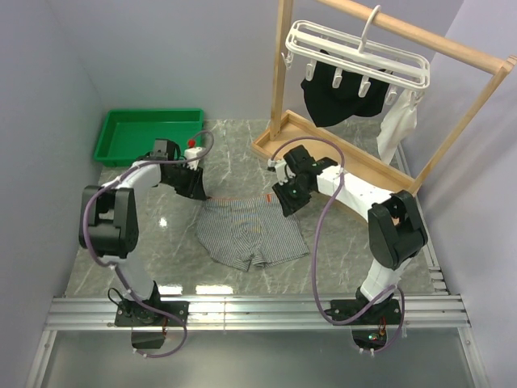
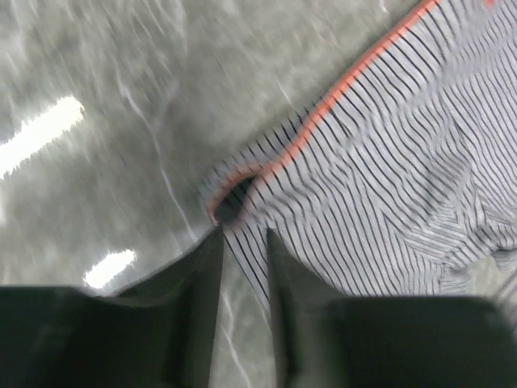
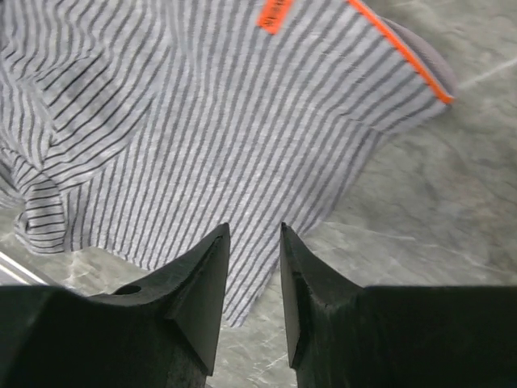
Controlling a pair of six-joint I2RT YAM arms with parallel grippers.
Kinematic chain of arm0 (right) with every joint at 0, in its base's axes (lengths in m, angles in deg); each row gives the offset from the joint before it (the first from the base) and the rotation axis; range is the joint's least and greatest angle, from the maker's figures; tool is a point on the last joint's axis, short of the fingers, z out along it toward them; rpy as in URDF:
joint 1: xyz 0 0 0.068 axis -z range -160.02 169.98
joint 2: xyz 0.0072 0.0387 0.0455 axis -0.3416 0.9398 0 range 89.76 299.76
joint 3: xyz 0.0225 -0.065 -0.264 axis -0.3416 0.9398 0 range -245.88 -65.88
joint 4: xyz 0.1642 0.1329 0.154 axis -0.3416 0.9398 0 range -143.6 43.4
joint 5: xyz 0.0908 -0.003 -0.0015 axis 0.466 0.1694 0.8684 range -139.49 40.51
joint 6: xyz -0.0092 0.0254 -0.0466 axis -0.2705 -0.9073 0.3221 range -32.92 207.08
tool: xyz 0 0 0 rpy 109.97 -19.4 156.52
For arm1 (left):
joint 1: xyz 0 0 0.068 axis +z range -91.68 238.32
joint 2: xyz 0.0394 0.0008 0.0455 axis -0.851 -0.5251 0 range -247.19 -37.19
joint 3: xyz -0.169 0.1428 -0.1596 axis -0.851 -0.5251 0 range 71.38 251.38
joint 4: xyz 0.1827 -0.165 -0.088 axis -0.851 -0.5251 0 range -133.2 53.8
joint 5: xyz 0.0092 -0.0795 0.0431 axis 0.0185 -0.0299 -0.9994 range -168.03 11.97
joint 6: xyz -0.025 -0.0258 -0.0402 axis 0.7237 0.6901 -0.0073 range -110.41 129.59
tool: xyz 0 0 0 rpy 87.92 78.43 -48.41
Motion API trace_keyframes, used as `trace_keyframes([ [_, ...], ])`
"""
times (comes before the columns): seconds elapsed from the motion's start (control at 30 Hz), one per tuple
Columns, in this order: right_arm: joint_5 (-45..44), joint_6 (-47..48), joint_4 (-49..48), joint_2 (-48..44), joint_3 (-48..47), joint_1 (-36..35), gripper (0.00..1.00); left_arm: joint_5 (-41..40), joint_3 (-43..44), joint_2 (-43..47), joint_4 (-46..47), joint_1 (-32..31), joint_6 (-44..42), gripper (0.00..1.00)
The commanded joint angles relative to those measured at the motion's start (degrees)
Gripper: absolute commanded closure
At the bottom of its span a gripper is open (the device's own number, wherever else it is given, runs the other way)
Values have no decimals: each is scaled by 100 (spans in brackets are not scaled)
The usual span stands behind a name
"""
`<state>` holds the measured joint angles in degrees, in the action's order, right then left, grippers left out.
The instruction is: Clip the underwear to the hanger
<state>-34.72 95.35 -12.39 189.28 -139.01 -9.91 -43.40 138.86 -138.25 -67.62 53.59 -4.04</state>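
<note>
Two low arms, left tool (image 2: 243, 233) and right tool (image 3: 254, 226) over underwear (image 1: 250, 234).

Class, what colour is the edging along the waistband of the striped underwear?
Orange waistband edging; the right wrist view shows it best.

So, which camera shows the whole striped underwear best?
The top external view: the underwear lies nearly whole in view on the table. The left wrist shows only one waistband corner, the right wrist only the other side.
</note>
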Motion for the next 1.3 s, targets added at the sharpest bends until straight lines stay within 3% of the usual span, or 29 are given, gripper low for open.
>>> trace_keyframes([
  [0.0,149,-133,-113,-30,-97,-70,63,70,362,-484,84,-89,-158,74],
  [0.07,158,-150,-192,-3,-9,-70,66,149,476,-773,4,-107,-131,85],
  [0.27,106,-238,-412,339,123,-61,68,281,915,-1424,276,-194,132,95],
  [0.5,-263,-221,-395,620,228,106,69,281,2056,-2005,698,-379,808,95],
  [0.63,-457,-195,-377,665,325,238,70,316,2462,-2120,585,-379,941,73],
  [0.73,-466,-159,-421,516,430,334,70,395,2331,-1736,794,-318,967,61],
  [0.8,-248,-133,-465,226,474,387,70,500,2191,-1436,900,-195,967,56],
  [0.93,219,-151,-859,-704,702,431,67,667,1831,-340,1374,60,1020,33],
  [1.0,290,-124,-1218,-1390,808,440,63,703,1664,23,1621,183,1020,27],
  [1.03,247,-81,-1308,-1601,852,431,61,816,1628,338,1674,218,1029,2],
  [1.17,-167,95,-1571,-2496,887,580,54,694,1733,929,1806,341,1327,1],
  [1.27,-88,350,-2090,-3254,1107,660,44,380,1795,1324,2305,403,2055,1],
])
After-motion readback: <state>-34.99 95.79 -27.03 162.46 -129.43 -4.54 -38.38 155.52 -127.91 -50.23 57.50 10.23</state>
